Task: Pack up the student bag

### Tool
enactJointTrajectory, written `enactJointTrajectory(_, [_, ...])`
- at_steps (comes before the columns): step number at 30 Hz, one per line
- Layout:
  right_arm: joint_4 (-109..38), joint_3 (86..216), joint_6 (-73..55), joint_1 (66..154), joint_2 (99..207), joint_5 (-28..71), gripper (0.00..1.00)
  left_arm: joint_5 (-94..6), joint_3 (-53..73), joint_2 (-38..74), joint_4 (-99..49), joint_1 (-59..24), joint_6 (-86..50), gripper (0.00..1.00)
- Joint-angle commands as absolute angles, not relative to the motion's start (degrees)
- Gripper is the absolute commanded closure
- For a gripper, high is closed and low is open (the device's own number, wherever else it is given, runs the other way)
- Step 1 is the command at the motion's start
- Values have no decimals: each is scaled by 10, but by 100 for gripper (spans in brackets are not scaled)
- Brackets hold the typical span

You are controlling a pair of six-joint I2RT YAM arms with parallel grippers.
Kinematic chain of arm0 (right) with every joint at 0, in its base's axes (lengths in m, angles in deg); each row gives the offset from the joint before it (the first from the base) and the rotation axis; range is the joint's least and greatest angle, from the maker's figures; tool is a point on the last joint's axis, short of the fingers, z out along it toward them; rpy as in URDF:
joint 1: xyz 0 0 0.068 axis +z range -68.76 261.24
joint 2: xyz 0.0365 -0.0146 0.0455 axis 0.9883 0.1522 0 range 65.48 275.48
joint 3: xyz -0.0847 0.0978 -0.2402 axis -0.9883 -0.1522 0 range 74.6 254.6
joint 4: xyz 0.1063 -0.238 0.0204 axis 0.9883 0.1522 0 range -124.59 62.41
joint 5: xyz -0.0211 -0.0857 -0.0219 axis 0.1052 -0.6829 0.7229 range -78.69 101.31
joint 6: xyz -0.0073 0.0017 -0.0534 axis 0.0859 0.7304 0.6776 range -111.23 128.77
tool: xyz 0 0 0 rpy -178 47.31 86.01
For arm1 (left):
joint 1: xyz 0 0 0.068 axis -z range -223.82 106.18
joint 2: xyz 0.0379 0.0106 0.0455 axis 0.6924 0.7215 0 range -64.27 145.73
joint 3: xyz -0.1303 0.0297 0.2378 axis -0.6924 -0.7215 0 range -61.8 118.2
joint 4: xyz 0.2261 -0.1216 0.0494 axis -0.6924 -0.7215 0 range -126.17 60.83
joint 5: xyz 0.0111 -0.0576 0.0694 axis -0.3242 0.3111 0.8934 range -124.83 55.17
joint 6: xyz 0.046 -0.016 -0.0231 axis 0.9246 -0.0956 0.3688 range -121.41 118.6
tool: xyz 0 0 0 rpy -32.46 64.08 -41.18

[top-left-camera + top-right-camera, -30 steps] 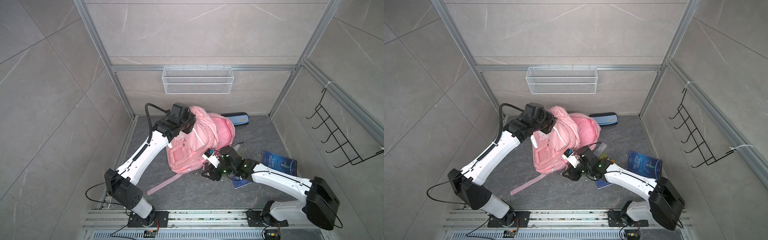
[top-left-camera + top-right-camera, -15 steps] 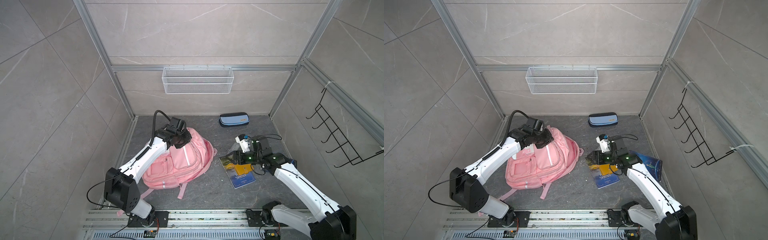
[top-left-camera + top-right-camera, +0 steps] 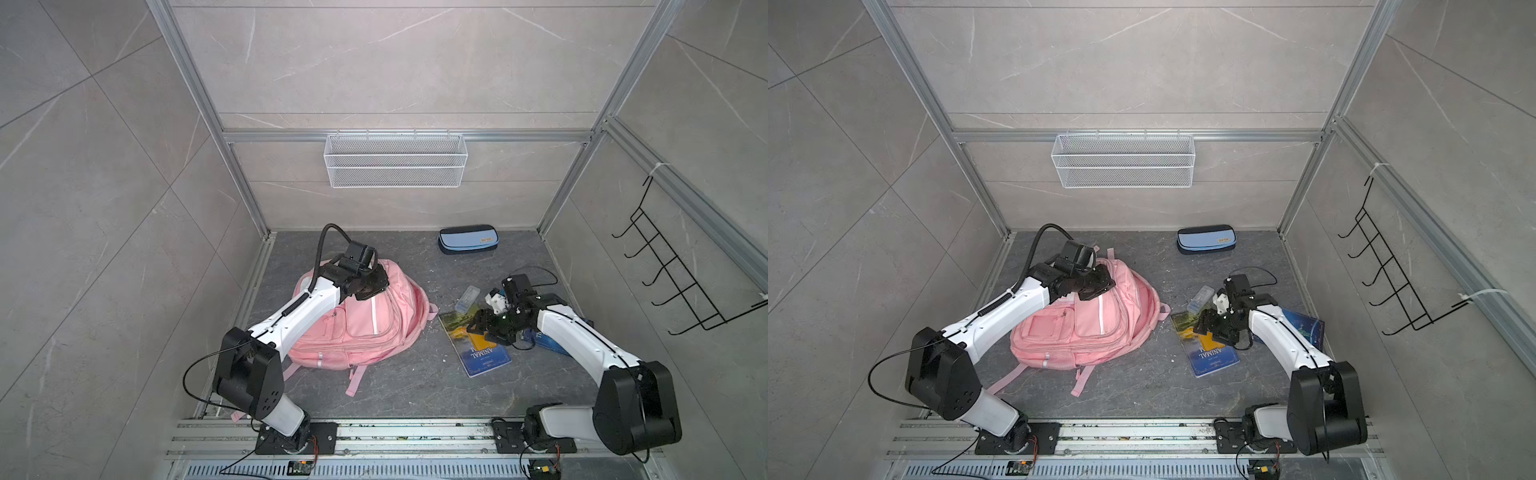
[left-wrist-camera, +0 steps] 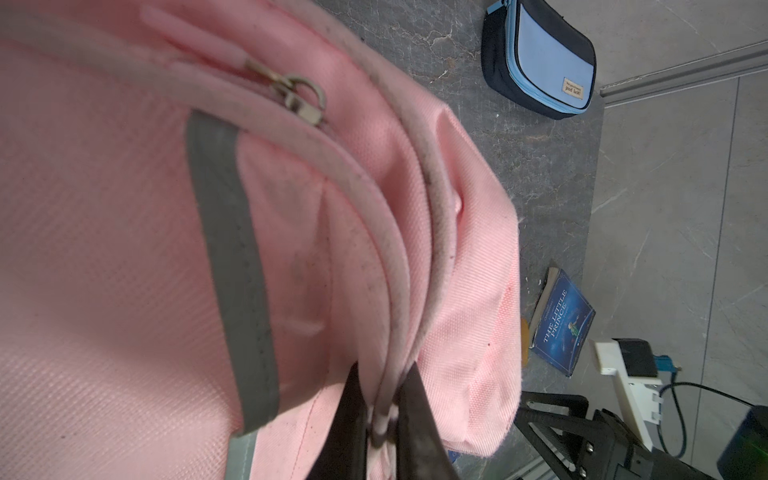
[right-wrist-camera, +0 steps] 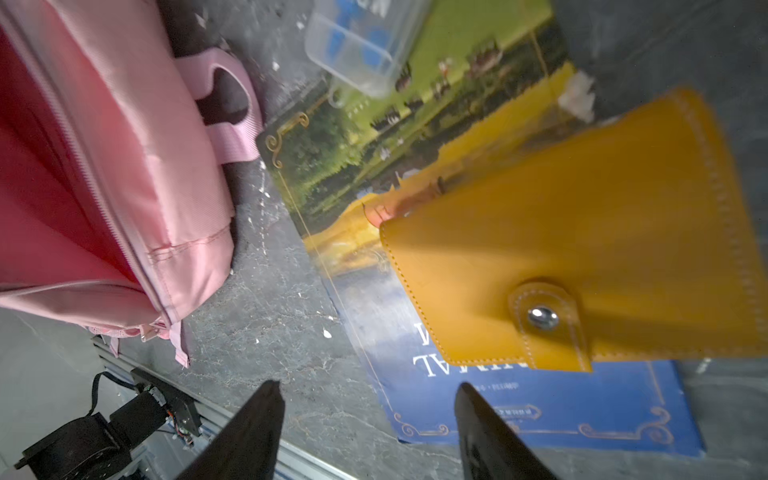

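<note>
Two risks: my left fingers (image 3: 373, 291) clenching bag (image 3: 374, 332) seam (image 4: 392, 299), fabric maybe slipping free; my right fingers (image 3: 473, 327) gaping over wallet (image 5: 582, 257), maybe skidding it across glossy book (image 5: 540, 409).

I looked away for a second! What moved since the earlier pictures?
The pink backpack dropped from standing up near the back to lying flat, nearer the front. The right claw pulled back from it and now hangs open over the Animal book. The left claw stayed pinched on the backpack's edge; the blue pencil case stayed put.
</note>
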State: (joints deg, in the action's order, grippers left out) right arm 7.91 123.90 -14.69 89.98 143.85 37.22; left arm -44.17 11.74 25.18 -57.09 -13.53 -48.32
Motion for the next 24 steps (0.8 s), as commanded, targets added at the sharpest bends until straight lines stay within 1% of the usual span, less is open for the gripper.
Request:
enactJointTrajectory(1, [36, 1224, -185, 900, 1462, 418, 29, -458, 111, 209, -524, -132, -461, 100])
enactJointTrajectory(6, [6, 1223, -194, 903, 1501, 464, 27, -457, 95, 205, -522, -132, -466, 100])
enactJointTrajectory(12, [-4, 1230, -187, 903, 1545, 417, 27, -463, 93, 208, -527, -132, -461, 100])
enactJointTrajectory(15, [-6, 1243, -182, 900, 1559, 378, 27, -460, 97, 220, -555, -132, -445, 100])
enactJointTrajectory(20, [-3, 1274, -171, 885, 1569, 324, 28, -431, 78, 228, -589, -127, -419, 100])
enactJointTrajectory(24, [2, 1304, -158, 876, 1585, 303, 28, -408, 70, 244, -610, -116, -391, 100])
